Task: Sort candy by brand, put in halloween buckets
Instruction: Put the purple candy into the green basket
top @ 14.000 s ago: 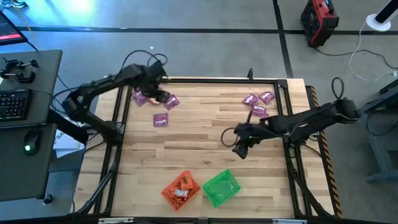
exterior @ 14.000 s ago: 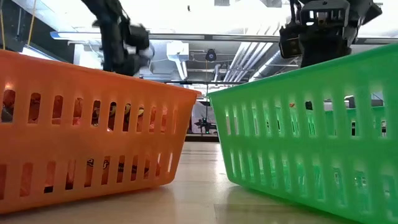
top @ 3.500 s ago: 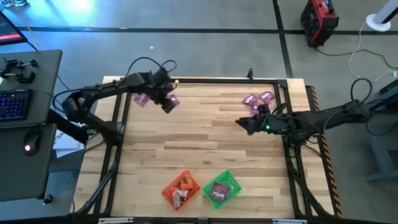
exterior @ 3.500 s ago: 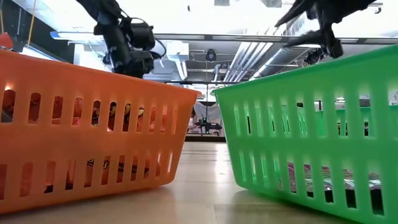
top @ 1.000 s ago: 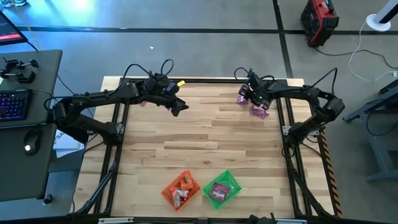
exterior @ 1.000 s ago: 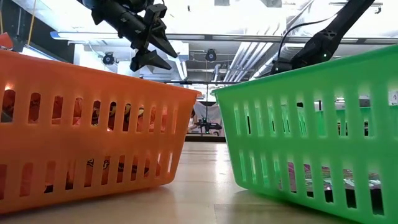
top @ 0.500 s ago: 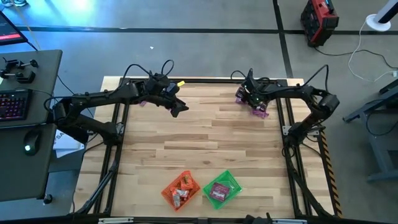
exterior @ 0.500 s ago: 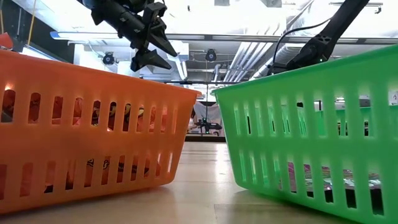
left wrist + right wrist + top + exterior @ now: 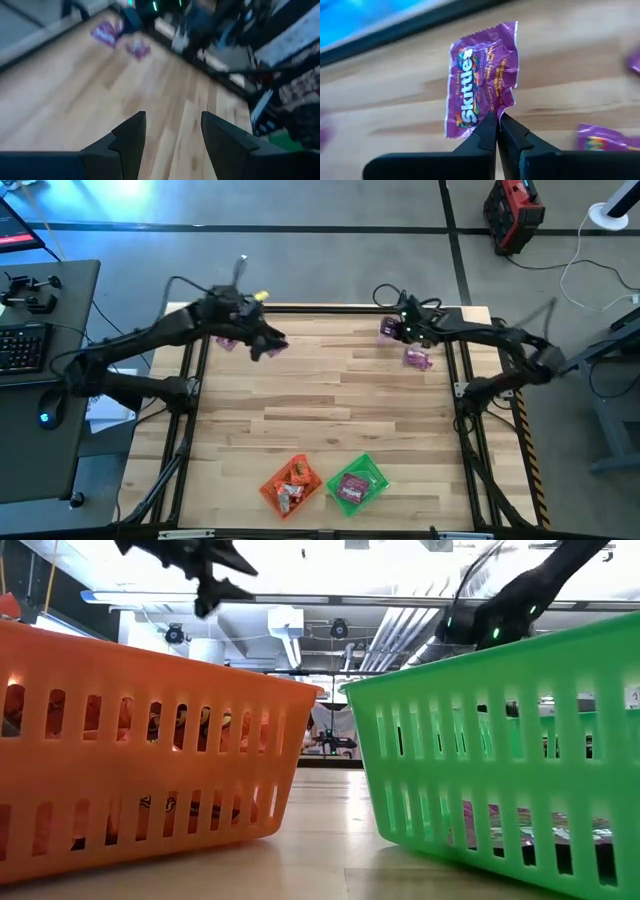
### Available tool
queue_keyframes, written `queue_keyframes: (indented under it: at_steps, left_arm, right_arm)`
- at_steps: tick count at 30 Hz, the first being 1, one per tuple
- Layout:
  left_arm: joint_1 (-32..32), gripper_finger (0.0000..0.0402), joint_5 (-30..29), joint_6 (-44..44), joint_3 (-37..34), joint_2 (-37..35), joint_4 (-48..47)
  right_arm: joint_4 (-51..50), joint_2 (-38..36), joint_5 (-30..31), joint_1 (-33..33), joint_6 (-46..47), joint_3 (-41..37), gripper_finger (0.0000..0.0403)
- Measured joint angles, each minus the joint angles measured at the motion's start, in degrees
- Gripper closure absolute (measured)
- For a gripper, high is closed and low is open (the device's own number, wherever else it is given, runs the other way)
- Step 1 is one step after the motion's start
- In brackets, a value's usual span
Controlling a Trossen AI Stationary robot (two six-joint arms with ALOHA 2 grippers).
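While pinched, purple candy (image 9: 482,80) in right hand (image 9: 496,131), apparently lifted

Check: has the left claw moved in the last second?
Yes. The left claw rose near the table's far-left corner.

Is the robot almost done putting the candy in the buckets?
Not yet. The orange bucket and green bucket already hold candy. The right gripper is pinching a purple Skittles packet. More purple packets wait at the far corners. The left gripper is open, empty.
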Motion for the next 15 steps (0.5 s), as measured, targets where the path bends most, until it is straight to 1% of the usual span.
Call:
queue_keyframes:
  at_steps: [4, 7, 10, 12, 15]
  left_arm:
    - [1.4, 0.022, -3.2, 0.8, 0.0, -6.0, 0.0]
    - [1.6, 0.022, -6.0, 1.2, 0.0, -9.1, 0.0]
    - [1.6, 0.022, -8.1, 1.1, 0.0, -10.8, -0.1]
    - [1.6, 0.022, -8.3, 1.1, 0.0, -11.1, -0.3]
    - [1.6, 0.022, -8.3, 0.6, 0.0, -11.0, -0.4]
  right_arm:
    - [-0.3, -8.8, -3.6, 4.2, -4.4, 0.0, 0.0402]
    - [-1.0, -14.5, -7.9, 10.4, -5.1, 0.0, 0.0402]
    - [-1.1, -18.5, -12.5, 20.1, -4.7, 0.0, 0.0403]
    - [-0.5, -20.0, -13.7, 28.3, -1.9, 0.0, 0.0403]
    - [2.8, -20.1, -14.1, 41.5, 3.4, 0.0, 0.0403]
